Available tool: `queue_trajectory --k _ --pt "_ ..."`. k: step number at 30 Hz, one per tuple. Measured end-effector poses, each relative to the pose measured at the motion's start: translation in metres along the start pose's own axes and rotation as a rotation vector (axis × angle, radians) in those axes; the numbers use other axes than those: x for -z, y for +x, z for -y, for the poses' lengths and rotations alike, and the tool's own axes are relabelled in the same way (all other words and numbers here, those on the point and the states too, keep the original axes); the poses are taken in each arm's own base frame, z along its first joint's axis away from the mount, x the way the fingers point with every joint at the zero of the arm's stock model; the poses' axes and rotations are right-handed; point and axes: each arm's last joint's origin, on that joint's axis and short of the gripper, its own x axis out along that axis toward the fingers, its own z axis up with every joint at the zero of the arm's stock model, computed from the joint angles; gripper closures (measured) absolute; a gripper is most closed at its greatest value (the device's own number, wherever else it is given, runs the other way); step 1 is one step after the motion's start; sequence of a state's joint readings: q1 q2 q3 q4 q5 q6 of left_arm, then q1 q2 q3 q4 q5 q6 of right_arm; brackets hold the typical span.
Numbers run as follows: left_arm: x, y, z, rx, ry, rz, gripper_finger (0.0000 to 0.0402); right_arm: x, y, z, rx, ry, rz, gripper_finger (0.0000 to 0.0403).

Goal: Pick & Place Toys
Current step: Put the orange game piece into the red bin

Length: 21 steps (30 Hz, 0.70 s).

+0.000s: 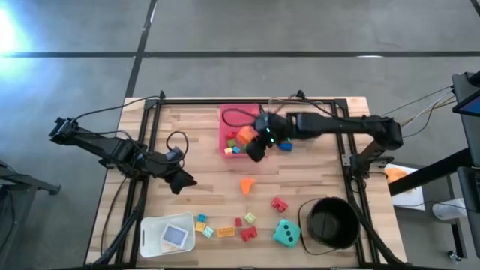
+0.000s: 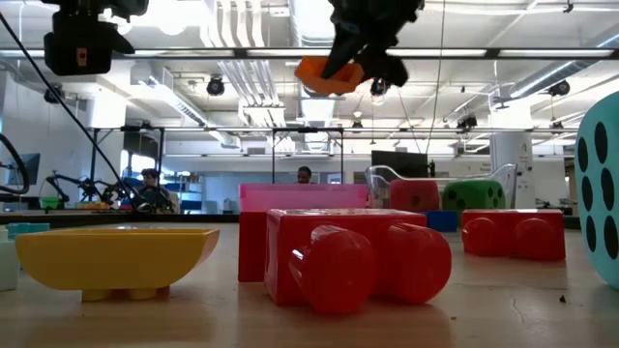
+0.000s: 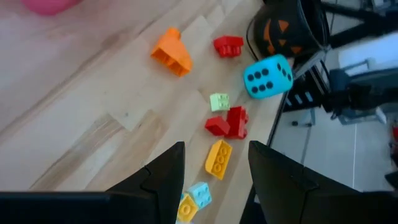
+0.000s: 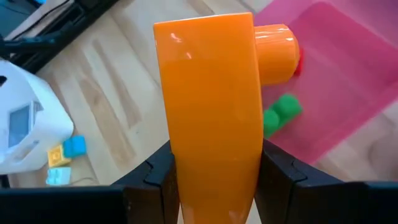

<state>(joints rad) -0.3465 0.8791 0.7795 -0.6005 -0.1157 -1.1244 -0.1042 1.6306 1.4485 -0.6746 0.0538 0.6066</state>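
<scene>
One orange brick [image 4: 211,112] in right tool [image 4: 214,180]; high view shows it.

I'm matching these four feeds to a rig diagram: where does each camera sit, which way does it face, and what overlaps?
High: above, looking straight down; both arms, pink tray, black bucket.
Low: tabletop level, facing the room; red brick near, right gripper overhead.
Left wrist: past the empty left gripper at scattered bricks, teal die.
Right wrist: past fingers clamping an orange brick, above the tray.
Shared: that orange brick, in high, low and right wrist.
</scene>
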Motion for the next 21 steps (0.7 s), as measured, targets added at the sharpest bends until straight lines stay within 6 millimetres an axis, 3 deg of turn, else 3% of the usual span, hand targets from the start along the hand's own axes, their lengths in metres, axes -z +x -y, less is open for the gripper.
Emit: queue_trajectory --k 8,21 --pt "-0.001 0.000 -0.001 -0.013 -0.064 0.029 0.0221 -0.038 0.033 0.026 0.047 -0.033 -0.038 0.0266" --pt "-0.001 0.000 -0.001 -0.017 -0.085 0.033 0.0221 -0.039 0.108 0.040 0.126 -0.162 -0.191 0.0266"
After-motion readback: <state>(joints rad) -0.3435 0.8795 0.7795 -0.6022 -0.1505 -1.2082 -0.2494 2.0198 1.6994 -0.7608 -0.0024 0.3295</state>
